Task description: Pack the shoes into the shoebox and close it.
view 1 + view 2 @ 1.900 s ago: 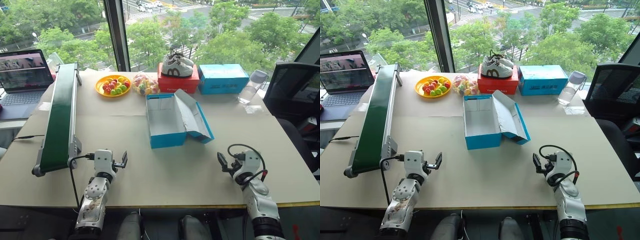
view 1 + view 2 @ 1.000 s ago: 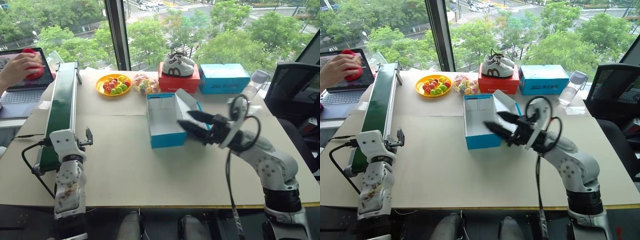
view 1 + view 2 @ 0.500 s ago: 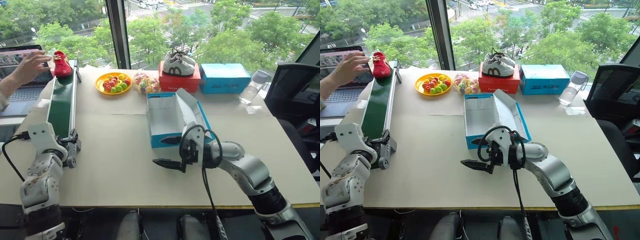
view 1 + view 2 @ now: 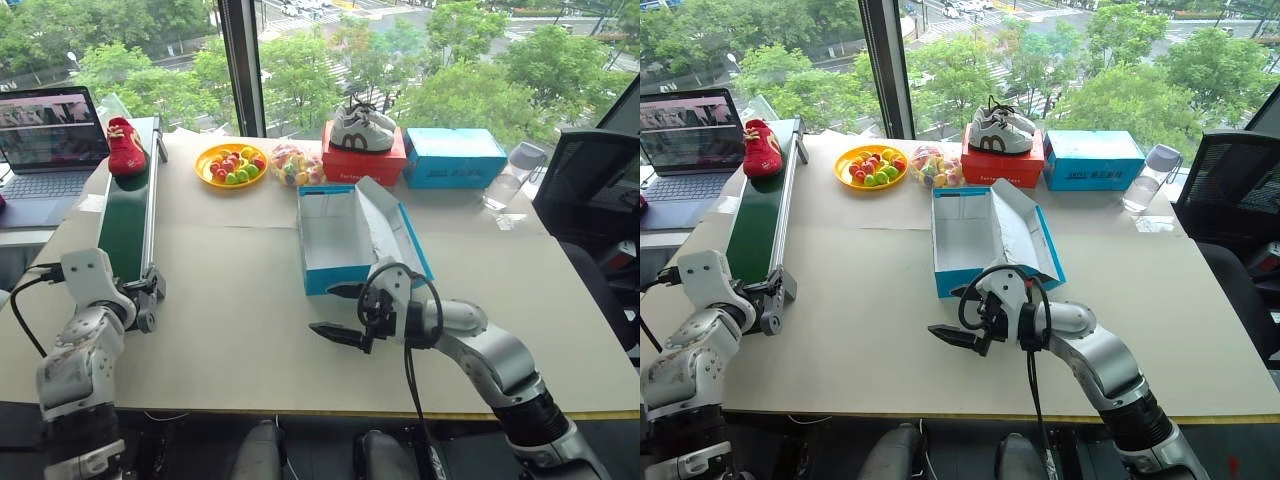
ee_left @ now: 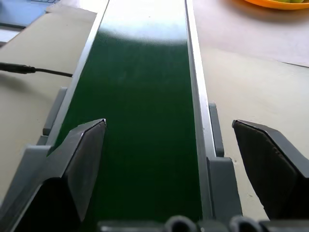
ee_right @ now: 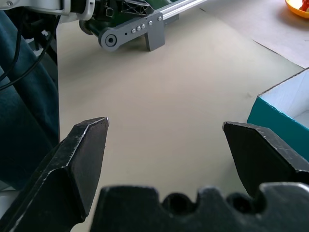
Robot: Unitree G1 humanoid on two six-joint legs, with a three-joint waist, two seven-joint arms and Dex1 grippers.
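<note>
One red shoe lies on the far end of the green conveyor belt. The blue shoebox stands open and empty mid-table, its lid tipped up to the right. My right gripper hovers open just in front of the box's near wall, pointing left, with nothing between its fingers. The right wrist view has bare table and the box's corner ahead of it. My left gripper is open at the belt's near end, one finger on each side of the belt.
At the back stand a fruit plate, a candy bag, white-grey sneakers on a red box, a plain blue box and a bottle. A laptop sits far left, a chair right.
A person's hand set the red shoe on the belt's far end and withdrew. My right gripper rose in front of the box. My left gripper shifted to the belt's near end.
</note>
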